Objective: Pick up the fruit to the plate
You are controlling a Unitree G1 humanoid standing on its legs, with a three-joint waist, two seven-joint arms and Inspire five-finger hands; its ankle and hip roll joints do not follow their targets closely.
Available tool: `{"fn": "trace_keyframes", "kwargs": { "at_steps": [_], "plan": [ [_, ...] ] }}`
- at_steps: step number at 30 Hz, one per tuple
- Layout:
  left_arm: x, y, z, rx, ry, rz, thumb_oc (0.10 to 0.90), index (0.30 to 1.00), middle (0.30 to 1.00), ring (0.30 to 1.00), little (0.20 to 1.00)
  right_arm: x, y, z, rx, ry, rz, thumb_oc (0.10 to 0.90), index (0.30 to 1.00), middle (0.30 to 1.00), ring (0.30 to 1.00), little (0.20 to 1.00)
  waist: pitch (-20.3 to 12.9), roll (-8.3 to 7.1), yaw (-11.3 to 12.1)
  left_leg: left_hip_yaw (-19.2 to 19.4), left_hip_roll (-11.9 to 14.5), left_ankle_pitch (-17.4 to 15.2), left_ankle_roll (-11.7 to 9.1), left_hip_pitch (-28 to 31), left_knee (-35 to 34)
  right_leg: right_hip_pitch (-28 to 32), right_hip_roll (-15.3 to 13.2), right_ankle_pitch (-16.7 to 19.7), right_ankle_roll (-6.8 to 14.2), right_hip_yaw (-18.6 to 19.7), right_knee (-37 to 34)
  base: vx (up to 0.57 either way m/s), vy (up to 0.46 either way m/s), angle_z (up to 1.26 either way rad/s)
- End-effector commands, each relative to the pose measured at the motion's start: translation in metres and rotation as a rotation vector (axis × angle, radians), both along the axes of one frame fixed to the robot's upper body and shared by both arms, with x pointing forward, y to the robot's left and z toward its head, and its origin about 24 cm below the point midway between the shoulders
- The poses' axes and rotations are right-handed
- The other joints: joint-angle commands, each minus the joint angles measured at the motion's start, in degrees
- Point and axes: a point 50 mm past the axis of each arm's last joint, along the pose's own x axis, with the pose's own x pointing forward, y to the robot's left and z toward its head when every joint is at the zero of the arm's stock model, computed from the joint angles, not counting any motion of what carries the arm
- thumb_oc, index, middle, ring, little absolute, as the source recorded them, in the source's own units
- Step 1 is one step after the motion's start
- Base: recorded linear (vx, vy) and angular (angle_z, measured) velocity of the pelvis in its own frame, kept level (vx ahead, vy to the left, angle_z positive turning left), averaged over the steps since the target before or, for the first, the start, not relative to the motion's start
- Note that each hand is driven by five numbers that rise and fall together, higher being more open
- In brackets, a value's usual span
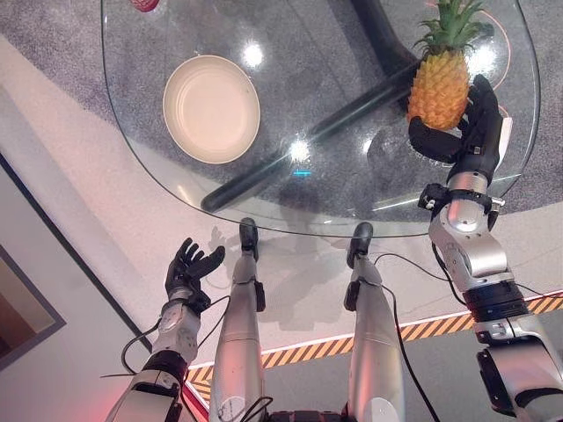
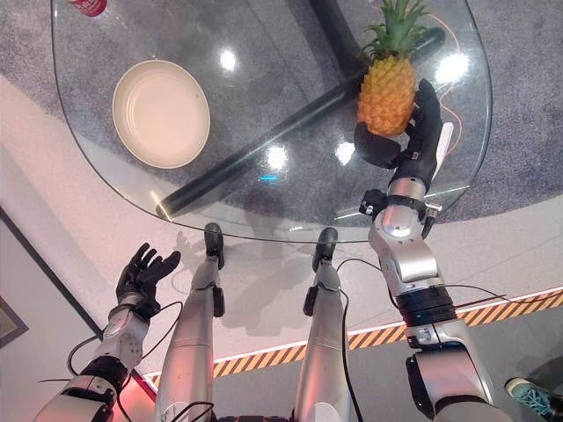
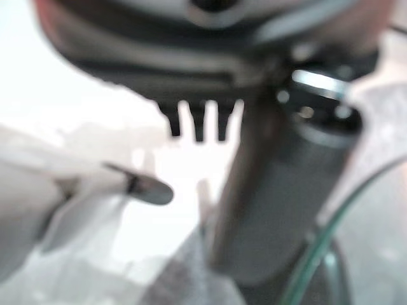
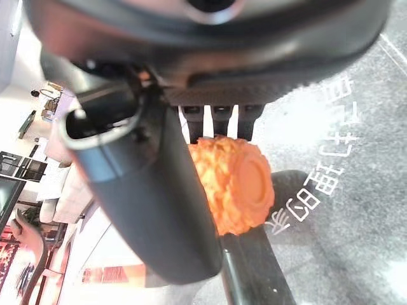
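Observation:
A pineapple (image 1: 438, 88) with a green crown lies on its side at the right side of the round glass table (image 1: 149, 167). My right hand (image 1: 475, 123) is open around it, thumb curled under its base and fingers along its right side. In the right wrist view the pineapple's orange base (image 4: 235, 181) sits between thumb and fingers. An empty cream plate (image 1: 211, 108) lies on the table's left part, well apart from the fruit. My left hand (image 1: 189, 268) hangs open below the table's near edge at the lower left, holding nothing.
A red object (image 1: 145, 3) sits partly cut off at the table's far left edge. Dark table legs (image 1: 290, 154) cross under the glass. A yellow-black striped line (image 1: 422, 330) runs over the floor near me.

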Motion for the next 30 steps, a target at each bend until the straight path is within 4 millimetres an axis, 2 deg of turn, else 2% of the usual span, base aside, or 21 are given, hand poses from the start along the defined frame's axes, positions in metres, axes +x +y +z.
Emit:
{"fn": "trace_keyframes", "kwargs": {
  "at_steps": [1,15,29,30],
  "plan": [
    [-0.017,0.012,-0.011,0.048,0.043,0.034,0.8,0.9,0.9,0.9,0.9,-0.007,-0.009,0.025,-0.008,-0.098,-0.021,0.8,0.9,0.9,0.9,0.9,-1.2,-0.05,0.7,-1.2,-2.5,-4.3,1.8,-0.6,4.0,0.1,1.3,-0.4,-2.2,-4.6,-0.4,0.0,0.0,0.0],
    [-0.018,0.008,-0.013,0.051,0.048,0.018,0.8,0.9,0.9,0.9,0.9,-0.003,0.004,0.024,0.109,-0.09,0.132,0.8,0.9,0.9,0.9,0.9,-1.2,-0.04,0.8,-1.2,-2.7,-4.3,1.9,-0.4,4.0,0.1,1.5,-0.5,-2.4,-4.6,-0.3,0.0,0.0,0.0],
    [-0.016,0.005,-0.012,0.045,0.049,0.01,0.8,0.9,0.9,0.9,0.9,0.004,0.005,0.022,0.151,-0.032,0.15,0.8,0.9,0.9,0.9,0.9,-1.2,0.27,1.2,-1.2,-2.7,-3.9,2.0,-0.1,3.5,0.4,1.6,-0.5,-2.6,-4.8,-0.3,0.0,0.0,0.0],
    [-0.016,0.005,-0.012,0.044,0.049,0.01,0.8,0.9,0.9,0.9,0.9,0.005,0.006,0.023,0.141,-0.03,0.148,0.633,0.756,0.756,0.756,0.733,-1.2,0.31,1.3,-1.2,-2.8,-3.9,2.0,-0.1,3.4,0.4,1.6,-0.5,-2.6,-4.8,-0.3,0.0,0.0,0.0]
  ]
}}
